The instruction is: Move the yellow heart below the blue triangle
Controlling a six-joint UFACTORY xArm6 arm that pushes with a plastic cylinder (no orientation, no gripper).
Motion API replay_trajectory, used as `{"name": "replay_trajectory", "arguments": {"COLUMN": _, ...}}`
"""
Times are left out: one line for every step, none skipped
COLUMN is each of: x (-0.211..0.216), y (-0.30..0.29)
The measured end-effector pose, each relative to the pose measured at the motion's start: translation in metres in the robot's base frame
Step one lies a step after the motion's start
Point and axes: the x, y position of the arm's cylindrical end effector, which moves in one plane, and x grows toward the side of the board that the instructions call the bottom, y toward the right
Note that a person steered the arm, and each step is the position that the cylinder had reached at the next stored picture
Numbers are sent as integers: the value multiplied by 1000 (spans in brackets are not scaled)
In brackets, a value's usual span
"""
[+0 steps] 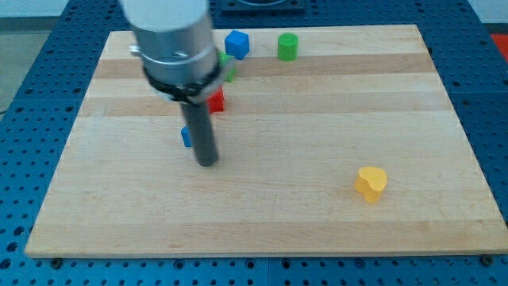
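The yellow heart [371,183] lies on the wooden board [317,119] at the view's lower right. A blue block [186,136], its shape mostly hidden by my rod, sits left of centre. My tip [207,162] rests on the board just right of and below that blue block, far to the left of the yellow heart.
A red block [216,101] sits just above my rod, partly hidden. A blue cube [236,44] and a green cylinder [287,47] stand near the view's top edge. A small green block [230,72] peeks out beside the arm's grey body [173,40].
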Motion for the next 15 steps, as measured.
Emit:
{"name": "replay_trajectory", "arguments": {"x": 0, "y": 105}}
{"name": "replay_trajectory", "arguments": {"x": 3, "y": 226}}
{"name": "replay_trajectory", "arguments": {"x": 6, "y": 333}}
{"name": "replay_trajectory", "arguments": {"x": 35, "y": 292}}
{"name": "replay_trajectory", "arguments": {"x": 35, "y": 229}}
{"name": "replay_trajectory", "arguments": {"x": 31, "y": 138}}
{"name": "replay_trajectory", "arguments": {"x": 49, "y": 141}}
{"name": "replay_trajectory", "arguments": {"x": 65, "y": 134}}
{"name": "replay_trajectory", "arguments": {"x": 41, "y": 78}}
{"name": "replay_trajectory", "arguments": {"x": 37, "y": 32}}
{"name": "replay_trajectory", "arguments": {"x": 88, "y": 80}}
{"name": "replay_trajectory", "arguments": {"x": 94, "y": 54}}
{"name": "replay_trajectory", "arguments": {"x": 65, "y": 12}}
{"name": "replay_trajectory", "arguments": {"x": 51, "y": -15}}
{"name": "replay_trajectory", "arguments": {"x": 51, "y": -29}}
